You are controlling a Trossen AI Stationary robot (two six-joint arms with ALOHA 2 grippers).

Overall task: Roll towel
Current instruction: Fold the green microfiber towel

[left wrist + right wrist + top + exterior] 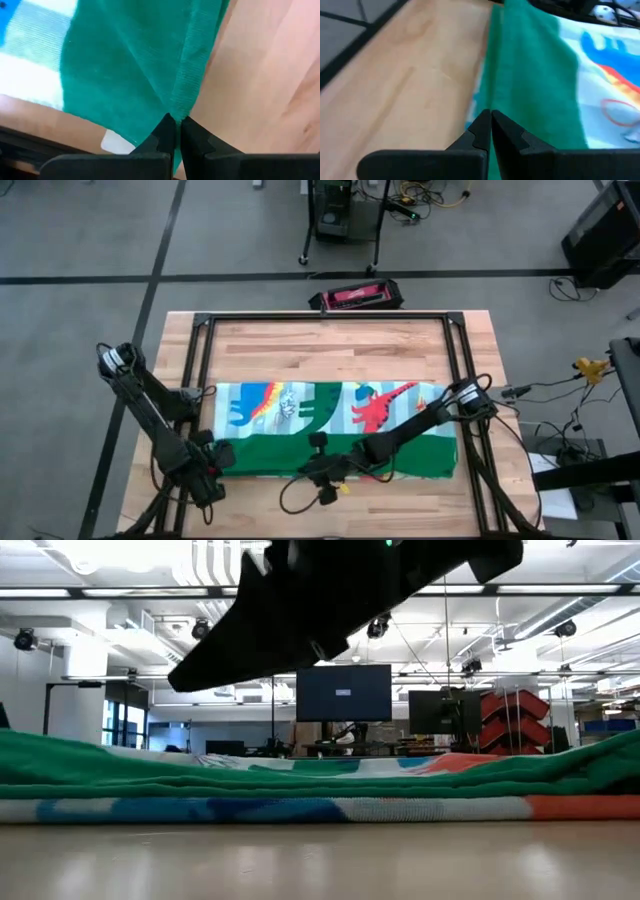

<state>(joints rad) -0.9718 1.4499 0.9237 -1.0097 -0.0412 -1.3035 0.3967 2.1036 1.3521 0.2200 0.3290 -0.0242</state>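
The towel (330, 425) lies spread across the wooden table, dinosaur print up on its far half. Its near part is turned over and shows a solid green band (340, 460). In the low view it lies in several flat layers (320, 795). My left gripper (218, 467) is at the towel's near left corner, shut on the green edge (177, 122). My right gripper (322, 470) is at the middle of the near edge, shut and empty above the green cloth (490, 117). A dark arm (330, 600) hangs over the towel in the low view. My left gripper pinches the towel's green hemmed edge (189, 95) between its two fingertips, at the near left corner. The cloth there is lifted off the table. My right gripper is above the green near edge (496, 92) with nothing between its two fingertips, about midway along the towel. Whether it has one layer or several, I cannot tell. The cloth lies low along the wood.
A black metal frame (200, 330) runs around the tabletop. A red and black tool (355, 297) lies at the far edge. Bare wood (330, 350) shows beyond the towel. Cables (300, 500) trail at the near edge.
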